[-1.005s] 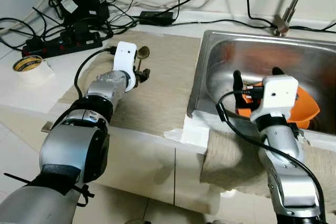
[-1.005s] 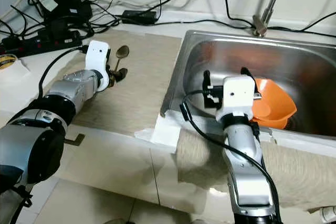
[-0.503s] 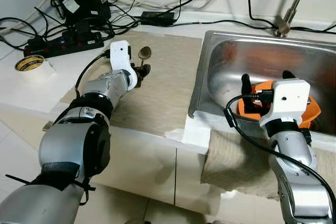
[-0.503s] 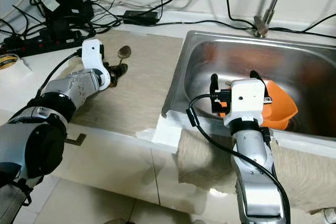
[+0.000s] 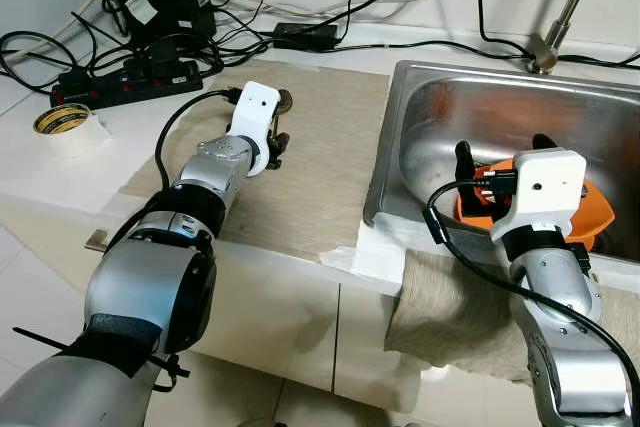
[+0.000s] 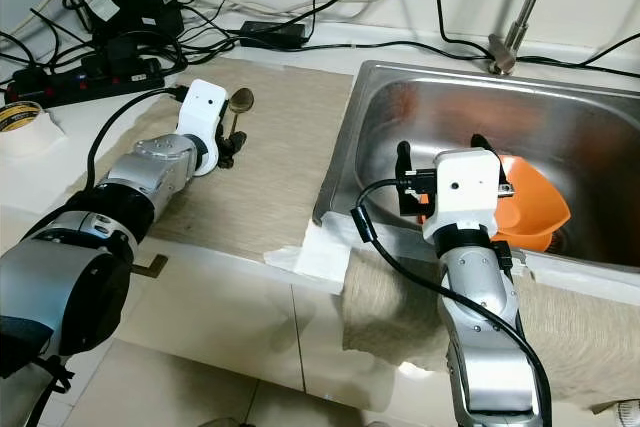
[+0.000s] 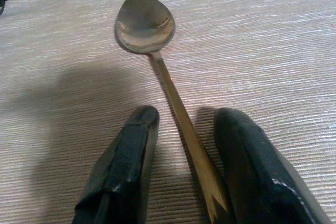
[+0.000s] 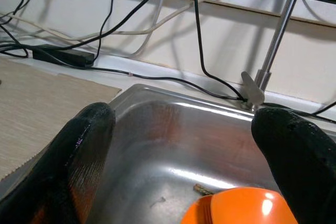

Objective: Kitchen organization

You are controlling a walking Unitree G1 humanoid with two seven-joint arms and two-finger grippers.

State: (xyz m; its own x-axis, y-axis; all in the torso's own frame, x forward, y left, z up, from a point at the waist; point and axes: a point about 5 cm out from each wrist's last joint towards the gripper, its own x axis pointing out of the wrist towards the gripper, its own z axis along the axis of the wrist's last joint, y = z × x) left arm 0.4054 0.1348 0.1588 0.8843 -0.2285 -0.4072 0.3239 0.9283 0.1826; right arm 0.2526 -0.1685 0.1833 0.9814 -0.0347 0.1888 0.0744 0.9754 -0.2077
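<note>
On the table mat, the left claw [image 7: 181, 169] stands with fingers apart astride the spoon [image 7: 157, 66] handle, likely ready to pinch it. Over the sink [image 6: 420, 97], the right claw [image 8: 181, 166] gapes above an orange bowl [image 6: 530, 202].

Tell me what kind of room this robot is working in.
Most likely a home kitchen counter: a stainless steel sink with a metal tap pipe holds an orange plastic bowl, and a metal spoon lies on a beige woven mat.
</note>
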